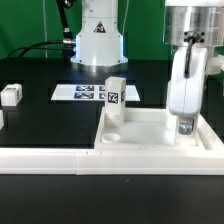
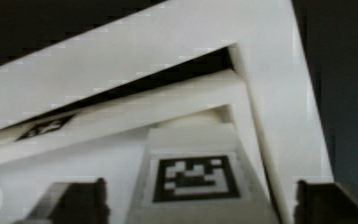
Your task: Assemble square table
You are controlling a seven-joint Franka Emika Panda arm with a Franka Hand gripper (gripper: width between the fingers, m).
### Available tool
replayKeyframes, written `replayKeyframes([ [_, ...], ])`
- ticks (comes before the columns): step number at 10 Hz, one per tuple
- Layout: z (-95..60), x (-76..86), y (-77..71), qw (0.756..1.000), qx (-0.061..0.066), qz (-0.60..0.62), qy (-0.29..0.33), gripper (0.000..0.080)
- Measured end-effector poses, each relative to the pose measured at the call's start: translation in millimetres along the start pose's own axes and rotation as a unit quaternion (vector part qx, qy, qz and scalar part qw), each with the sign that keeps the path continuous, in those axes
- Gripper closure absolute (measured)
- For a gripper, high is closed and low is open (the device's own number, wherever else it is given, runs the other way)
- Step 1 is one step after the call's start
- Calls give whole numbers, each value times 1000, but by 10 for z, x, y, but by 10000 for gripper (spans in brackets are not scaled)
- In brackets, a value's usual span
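The white square tabletop (image 1: 150,135) lies tray-side up near the front of the black table. One white leg (image 1: 113,92) with a tag stands upright at its far corner on the exterior view's left. My gripper (image 1: 185,60) hangs over the tabletop's far corner on the exterior view's right, opening around a second white leg (image 1: 185,95). That leg stands upright in the tray corner. In the wrist view the released leg (image 2: 197,175) shows its tag between my dark fingers (image 2: 78,200), with the tabletop's rim (image 2: 158,70) beyond.
The long white L-shaped rail (image 1: 60,160) runs along the front edge against the tabletop. The marker board (image 1: 88,92) lies behind the standing leg. Two more white legs (image 1: 12,95) lie at the exterior view's far left. The robot base (image 1: 98,40) stands at the back.
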State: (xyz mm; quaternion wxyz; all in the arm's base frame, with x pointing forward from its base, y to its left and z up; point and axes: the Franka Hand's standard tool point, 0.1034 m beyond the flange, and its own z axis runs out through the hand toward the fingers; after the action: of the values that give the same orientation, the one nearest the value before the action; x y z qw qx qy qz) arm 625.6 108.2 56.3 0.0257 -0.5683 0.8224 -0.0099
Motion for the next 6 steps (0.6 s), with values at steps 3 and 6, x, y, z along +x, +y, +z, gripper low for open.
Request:
replayKeyframes([
  [3, 3, 1, 1, 1000, 0, 0, 0, 160],
  [6, 5, 2, 2, 1000, 0, 0, 0, 151],
])
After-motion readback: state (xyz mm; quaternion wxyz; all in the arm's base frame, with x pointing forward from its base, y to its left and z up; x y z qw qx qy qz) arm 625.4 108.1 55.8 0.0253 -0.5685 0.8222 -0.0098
